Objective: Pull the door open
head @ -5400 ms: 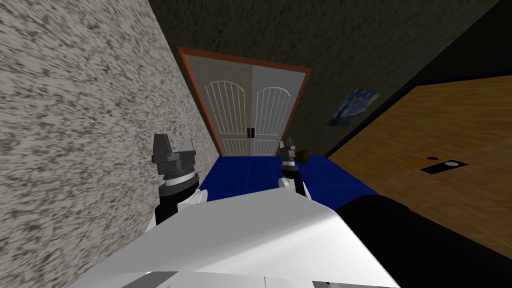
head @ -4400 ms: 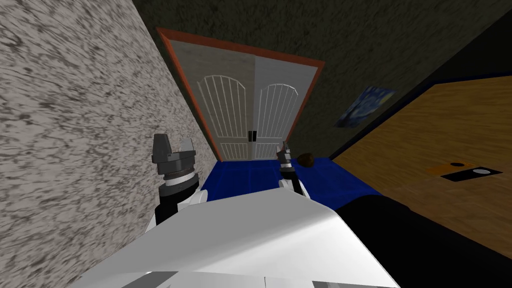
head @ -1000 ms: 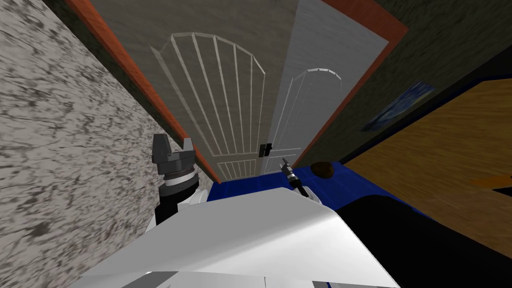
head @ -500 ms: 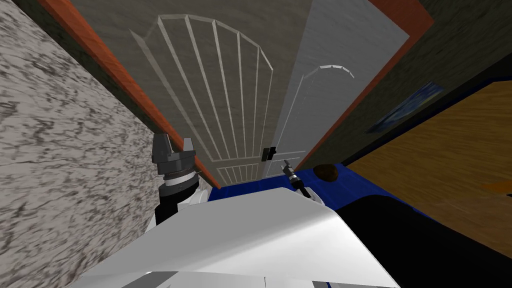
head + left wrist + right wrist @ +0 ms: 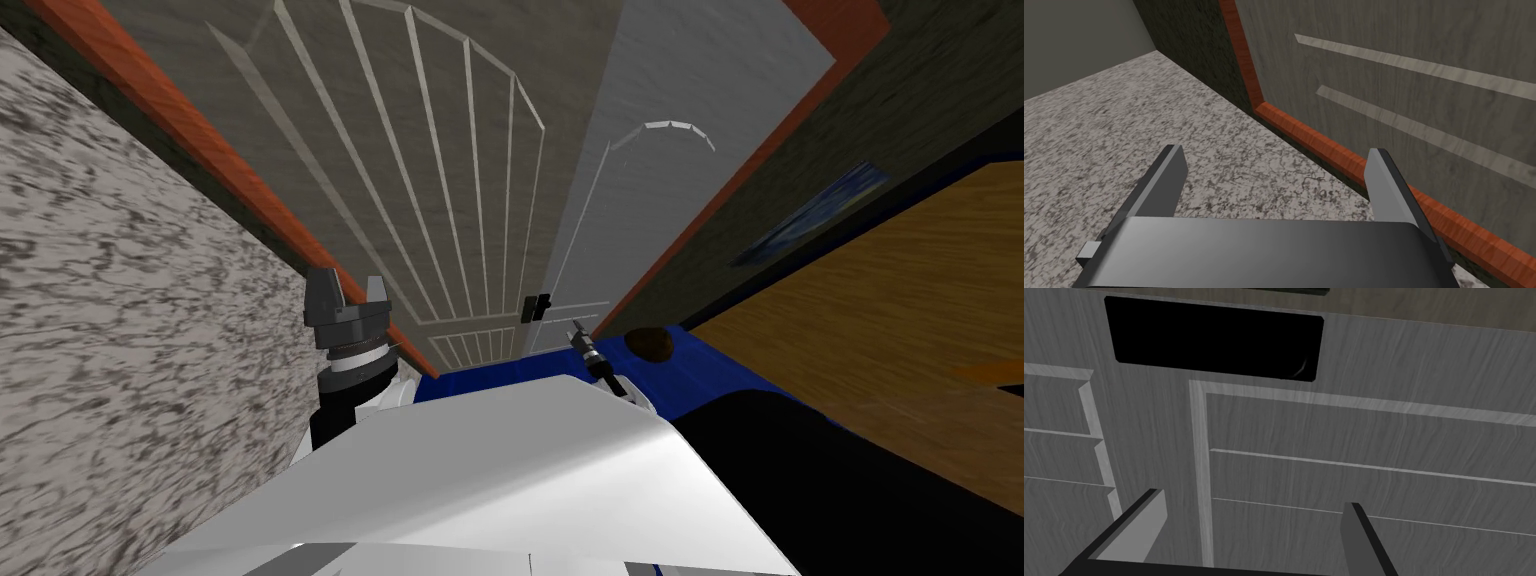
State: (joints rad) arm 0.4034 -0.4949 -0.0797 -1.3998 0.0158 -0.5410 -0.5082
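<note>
A grey double door (image 5: 470, 180) with arched slatted panels in a red-brown frame (image 5: 190, 150) rises close in front of me. Its two black handles (image 5: 535, 307) sit side by side at the seam between the leaves. My right gripper (image 5: 576, 331) hovers just short of them, slightly to their right. In the right wrist view a black handle plate (image 5: 1214, 343) lies ahead of the open right gripper (image 5: 1249, 533), with nothing between the fingers. My left gripper (image 5: 347, 290) stands open by the frame's left edge; the left gripper (image 5: 1276, 185) faces the speckled wall and frame.
A speckled grey wall (image 5: 130, 330) runs close along my left. The floor (image 5: 690, 372) before the door is blue, with a brown round object (image 5: 650, 343) on it. A picture (image 5: 810, 215) hangs on the dark right wall, and a wooden surface (image 5: 900, 320) spreads to the right.
I have moved much closer to the door, which has grown to take up the upper picture. My right gripper is now near the handles. The left arm keeps its pose.
</note>
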